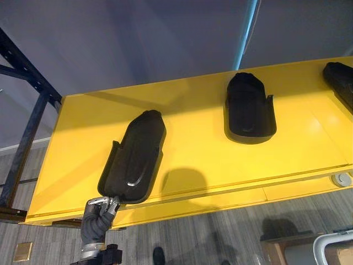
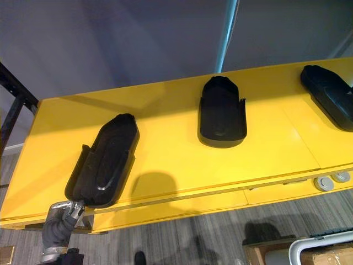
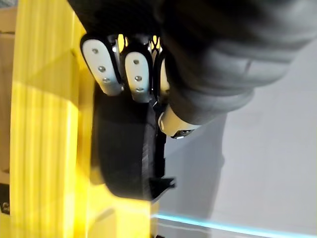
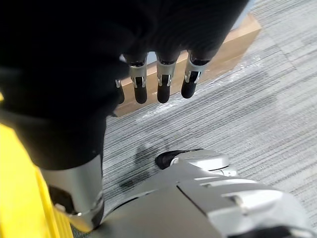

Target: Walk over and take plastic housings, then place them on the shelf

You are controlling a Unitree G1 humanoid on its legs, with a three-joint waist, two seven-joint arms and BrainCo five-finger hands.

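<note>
A long black plastic housing (image 1: 135, 157) lies at an angle on the yellow shelf (image 1: 204, 149), its near end over the front edge. My left hand (image 1: 102, 207) reaches up from below and is shut on that near end. In the left wrist view its fingers (image 3: 104, 64) curl over the rim of the housing (image 3: 121, 153). A second housing (image 1: 249, 107) lies in the middle of the shelf, and a third (image 2: 328, 94) sits at the far right. My right hand (image 4: 158, 84) hangs low over the floor, open and holding nothing.
A dark blue rack upright (image 1: 30, 132) stands at the shelf's left end. Two white round discs (image 2: 324, 183) sit under the shelf's front edge on the right. A cardboard box (image 4: 233, 44) lies on the grey carpet near my right hand.
</note>
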